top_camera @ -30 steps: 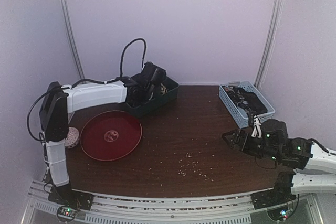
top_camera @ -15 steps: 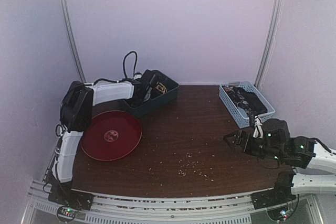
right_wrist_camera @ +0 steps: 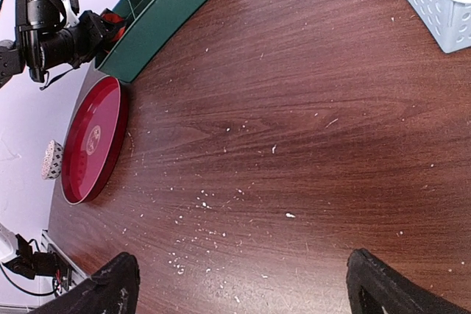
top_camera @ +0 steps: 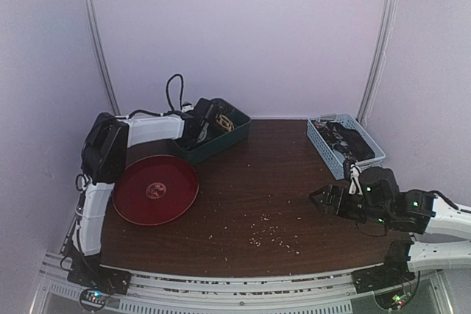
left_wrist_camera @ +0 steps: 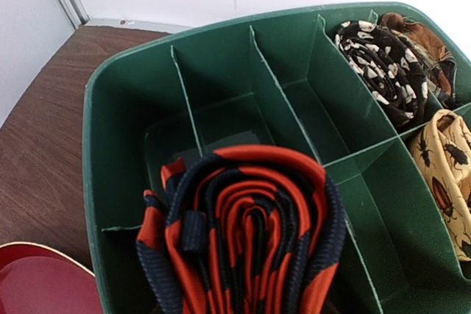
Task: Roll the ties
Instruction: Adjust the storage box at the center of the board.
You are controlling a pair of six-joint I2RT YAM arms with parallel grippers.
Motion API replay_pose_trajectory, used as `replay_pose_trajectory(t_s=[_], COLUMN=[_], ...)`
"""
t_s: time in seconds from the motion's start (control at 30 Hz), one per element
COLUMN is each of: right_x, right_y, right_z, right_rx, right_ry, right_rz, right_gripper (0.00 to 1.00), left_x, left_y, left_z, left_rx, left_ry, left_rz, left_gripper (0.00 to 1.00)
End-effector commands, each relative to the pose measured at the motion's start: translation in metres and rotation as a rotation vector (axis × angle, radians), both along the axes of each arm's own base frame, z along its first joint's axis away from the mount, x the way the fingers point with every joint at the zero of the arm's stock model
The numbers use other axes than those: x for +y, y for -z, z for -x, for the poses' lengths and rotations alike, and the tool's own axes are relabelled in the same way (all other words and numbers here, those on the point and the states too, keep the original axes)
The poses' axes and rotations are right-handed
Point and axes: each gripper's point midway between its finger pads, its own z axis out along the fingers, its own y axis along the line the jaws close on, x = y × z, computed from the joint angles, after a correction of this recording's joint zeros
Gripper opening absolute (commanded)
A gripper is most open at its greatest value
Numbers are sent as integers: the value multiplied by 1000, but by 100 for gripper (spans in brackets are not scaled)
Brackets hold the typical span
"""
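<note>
A rolled orange-red and dark blue striped tie [left_wrist_camera: 243, 233] fills the bottom of the left wrist view, hanging over the near compartments of the green divided box [left_wrist_camera: 132, 71]. My left gripper [top_camera: 208, 121] is shut on it, its fingers hidden behind the roll. At the box's far right lie coiled ties: a black-and-white one [left_wrist_camera: 383, 71], a brown one [left_wrist_camera: 427, 38] and a tan one with beetles [left_wrist_camera: 449, 174]. My right gripper [right_wrist_camera: 246, 288] stands open and holds nothing, low over the bare wooden table [top_camera: 257, 182] at the right.
A red round plate [top_camera: 154, 189] lies left of centre, next to the green box [top_camera: 224, 141]. A light blue basket [top_camera: 344, 145] with dark items stands at the back right. A speckled ball [right_wrist_camera: 51, 159] sits beyond the plate. Pale crumbs [top_camera: 265, 234] dot the table's front.
The left arm's elbow swung inward and the gripper with the striped tie sank toward the green box. The right gripper drifted slightly left, still open.
</note>
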Motion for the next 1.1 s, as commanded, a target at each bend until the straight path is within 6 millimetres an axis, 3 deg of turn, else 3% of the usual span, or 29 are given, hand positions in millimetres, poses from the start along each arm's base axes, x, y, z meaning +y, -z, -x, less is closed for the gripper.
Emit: replay_pose_trajectory(t_s=[0.0, 0.3, 0.5, 0.7, 0.9, 1.07], right_x=[4, 5, 8, 12, 15, 11], right_y=[-12, -11, -8, -2, -3, -8], right_z=[-2, -1, -2, -1, 0, -1], right_rx=[-33, -30, -25, -9, -6, -22], right_ry=[-6, -9, -12, -30, -54, -48], right_rz=[-24, -44, -42, -36, -17, -12], right_gripper=[100, 100, 100, 100, 100, 100], left_x=[6, 25, 17, 15, -7, -4], left_y=[9, 3, -22, -19, -49, -60], left_z=[17, 40, 36, 41, 43, 44], left_rx=[44, 58, 12, 26, -44, -61], left_ry=[1, -14, -2, -26, -5, -21], left_rz=[-2, -29, -7, 25, 32, 34], left_gripper=[21, 20, 20, 20, 20, 20])
